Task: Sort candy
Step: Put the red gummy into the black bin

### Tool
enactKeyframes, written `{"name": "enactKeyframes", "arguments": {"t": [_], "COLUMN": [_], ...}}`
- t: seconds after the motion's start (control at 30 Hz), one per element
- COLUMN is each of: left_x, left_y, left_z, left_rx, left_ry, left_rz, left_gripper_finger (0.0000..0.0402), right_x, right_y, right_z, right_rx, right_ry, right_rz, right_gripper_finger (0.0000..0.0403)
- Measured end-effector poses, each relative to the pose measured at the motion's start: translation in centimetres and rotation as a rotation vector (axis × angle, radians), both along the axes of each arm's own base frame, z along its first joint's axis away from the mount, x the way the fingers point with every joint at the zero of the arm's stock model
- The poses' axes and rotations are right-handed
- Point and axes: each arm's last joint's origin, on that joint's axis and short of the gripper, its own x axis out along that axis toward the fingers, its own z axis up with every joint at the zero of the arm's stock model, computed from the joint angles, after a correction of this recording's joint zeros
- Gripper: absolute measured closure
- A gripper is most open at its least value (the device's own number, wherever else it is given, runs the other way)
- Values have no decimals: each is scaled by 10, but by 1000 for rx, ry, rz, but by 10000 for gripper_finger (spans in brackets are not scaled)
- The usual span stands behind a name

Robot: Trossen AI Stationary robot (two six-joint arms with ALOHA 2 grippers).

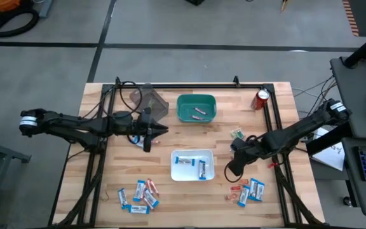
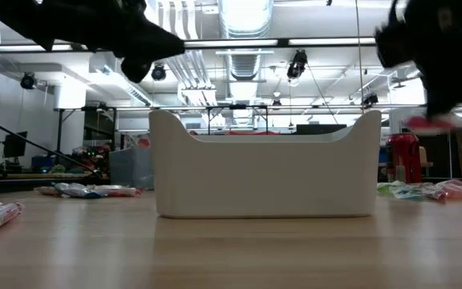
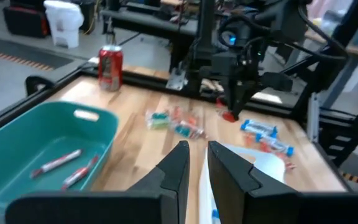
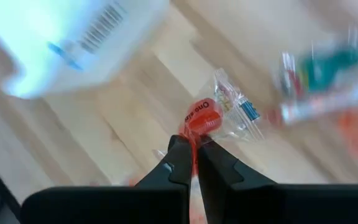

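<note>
My right gripper (image 4: 194, 155) is shut on a small red-orange candy (image 4: 202, 118) in a clear wrapper and hangs above the table between the white tray (image 1: 192, 175) and the near-right candy pile (image 1: 246, 189). The tray holds blue-and-white packets (image 1: 192, 162). The green bin (image 1: 184, 114) holds pinkish sticks (image 1: 199, 113). My left gripper (image 3: 197, 154) hovers left of the tray, pointing toward the table's right. Its fingers stand a narrow gap apart with nothing between them. My right gripper pinches the red-orange candy by the wrapper end nearest the fingers (image 4: 191, 138), between its two fingertips. The fingers slant down from the table's right side. The candy sticks out past the fingertips and is lifted clear of the table (image 2: 427, 123).
A red soda can (image 1: 261, 98) stands at the far right, and a clear container (image 1: 150, 100) stands left of the green bin. More candy lies near left (image 1: 138, 194) and just right of centre (image 1: 237, 133). One packet (image 1: 135, 140) lies under the left arm.
</note>
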Motion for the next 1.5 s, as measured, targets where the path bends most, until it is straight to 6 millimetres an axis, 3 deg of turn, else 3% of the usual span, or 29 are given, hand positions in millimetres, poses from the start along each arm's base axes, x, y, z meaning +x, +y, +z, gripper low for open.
{"name": "enactKeyframes", "arguments": {"t": [0.37, 0.63, 0.87, 1.07, 1.5], "left_x": [11, 30, 46, 57, 61], "left_y": [-12, -15, -17, -17, -15], "left_z": [3, -11, -18, -16, -15], "left_rx": [-10, -25, -61, -59, -17], "left_ry": [-102, -139, -133, -132, -129], "left_rz": [-101, -159, -211, -211, -129], "left_gripper_finger": [359, 339, 295, 275, 274], "right_x": [36, 66, 93, 107, 111], "right_y": [4, 14, 25, 28, 28], "right_z": [44, 47, 22, 4, 10], "right_rx": [-464, -769, -856, -949, -995], "right_ry": [-508, -757, -789, -707, -701], "right_rz": [267, 403, 452, 417, 421], "right_gripper_finger": [391, 391, 391, 391, 391]}}
